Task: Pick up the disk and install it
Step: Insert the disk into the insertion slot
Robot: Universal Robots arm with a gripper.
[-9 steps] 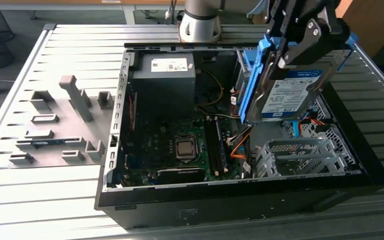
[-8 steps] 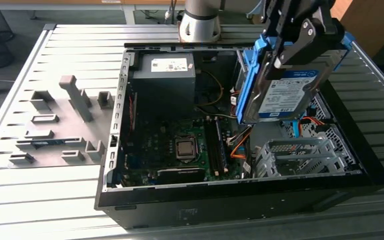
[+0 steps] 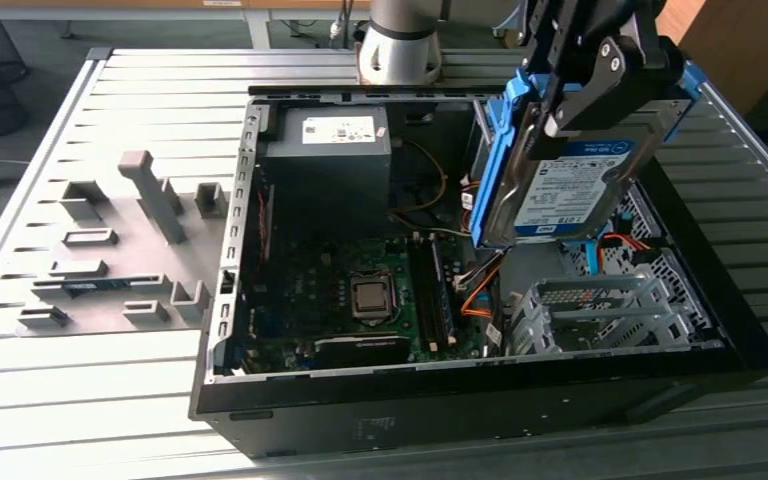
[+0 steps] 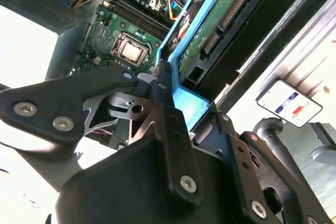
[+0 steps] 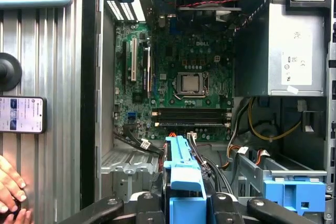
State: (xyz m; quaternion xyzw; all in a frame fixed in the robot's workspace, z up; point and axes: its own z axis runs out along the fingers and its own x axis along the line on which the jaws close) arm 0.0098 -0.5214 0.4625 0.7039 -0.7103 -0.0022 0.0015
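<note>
The gripper (image 3: 579,90) is clamped on the disk (image 3: 571,180), its fingers pressing the blue rails at the upper end. In the exterior view the disk hangs on edge, label outward, above the open case (image 3: 424,420), over the case's side at the exterior view's right and clear of the metal cage (image 3: 611,310) below. The second wrist view shows the disk's green circuit side (image 4: 210,30). The first wrist view shows the blue rail end on, with the motherboard (image 5: 184,77) and power supply (image 5: 294,45) beyond it, a bare blue bracket (image 5: 291,192) inside the case, and, on the table (image 5: 63,129) beside the case, a phone (image 5: 21,115) and a person's hand (image 5: 9,187).
</note>
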